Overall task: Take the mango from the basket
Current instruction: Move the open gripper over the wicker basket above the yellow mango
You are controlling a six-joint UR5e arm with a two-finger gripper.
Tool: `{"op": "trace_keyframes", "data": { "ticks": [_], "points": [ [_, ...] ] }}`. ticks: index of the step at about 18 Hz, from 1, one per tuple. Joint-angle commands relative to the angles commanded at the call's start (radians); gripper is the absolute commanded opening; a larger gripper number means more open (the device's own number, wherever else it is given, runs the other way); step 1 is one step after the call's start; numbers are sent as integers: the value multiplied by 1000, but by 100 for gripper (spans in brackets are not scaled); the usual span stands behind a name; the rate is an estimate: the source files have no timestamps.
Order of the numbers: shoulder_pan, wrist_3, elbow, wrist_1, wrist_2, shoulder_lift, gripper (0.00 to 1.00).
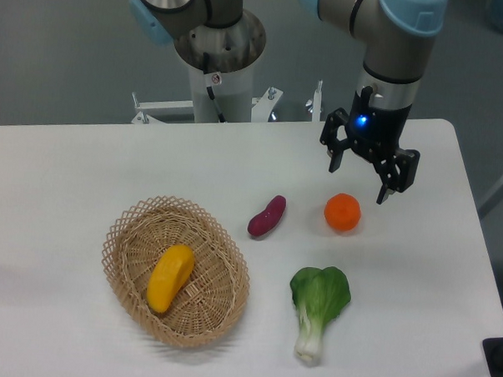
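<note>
1. Arm (384, 27) cut off by the top edge, upper links out of view.
2. Dark object (498, 358) at the right edge, cropped, can't identify.
3. Table (85, 173) front edge runs off the bottom.
4. Mango (170, 277) underside hidden in basket (124, 233).

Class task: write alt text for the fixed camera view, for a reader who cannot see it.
A yellow mango lies in a wicker basket at the front left of a white table. The gripper hangs at the back right with jaws open, above an orange; a purple sweet potato and a bok choy lie nearby.
</note>
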Motion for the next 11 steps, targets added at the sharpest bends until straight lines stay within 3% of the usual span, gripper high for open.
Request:
{"op": "trace_keyframes", "data": {
  "ticks": [11],
  "points": [
    [-17,-66,-44,-3,20,52,100]
  ]
}}
